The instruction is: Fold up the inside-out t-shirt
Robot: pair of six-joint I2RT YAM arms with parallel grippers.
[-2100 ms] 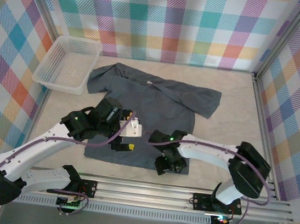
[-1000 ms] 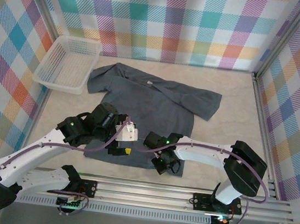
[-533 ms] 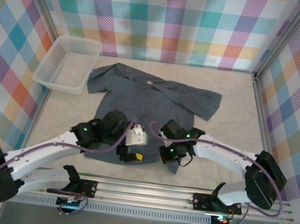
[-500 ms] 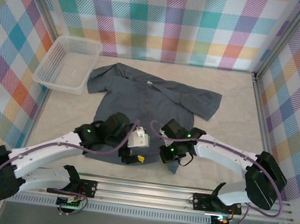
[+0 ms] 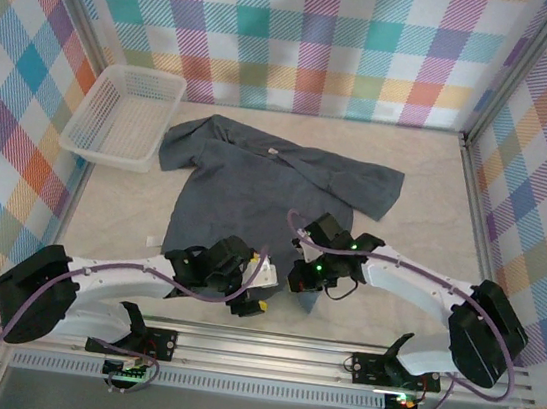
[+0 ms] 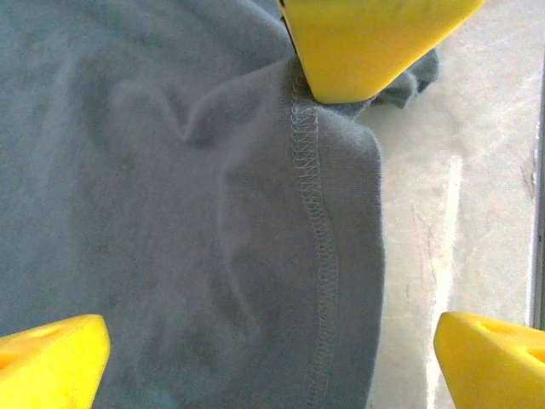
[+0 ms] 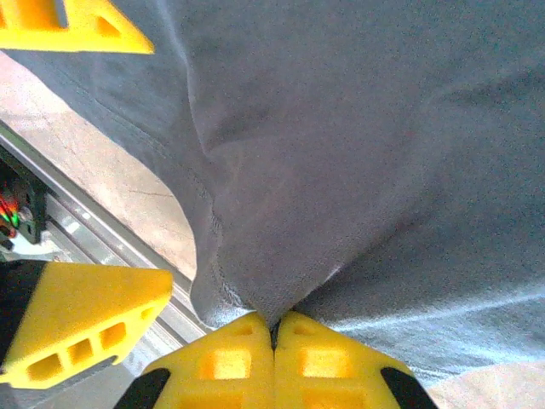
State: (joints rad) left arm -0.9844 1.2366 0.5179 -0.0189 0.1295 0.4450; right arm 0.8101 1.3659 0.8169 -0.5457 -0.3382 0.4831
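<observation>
Right gripper (image 7: 274, 331) pinches the t-shirt (image 7: 341, 128) hem; left gripper (image 6: 272, 366) hangs spread wide over the same hem beside it.

- Left arm (image 5: 112, 279): lies low and nearly flat, reaching from its base at the left toward the centre.
- Left gripper (image 5: 255, 298): jaws spread wide, with one yellow finger (image 6: 51, 358) at each side and the tips pointing downward. Whether the tips touch anything is hard to tell.
- Right arm (image 5: 415, 279): elbow bent out to the right, forearm reaching left toward the centre.
- Right gripper (image 7: 274, 345): fingertips pressed fully together, pinching an edge of the t-shirt (image 7: 341, 128). It sits just ahead of the left gripper's open jaws.
</observation>
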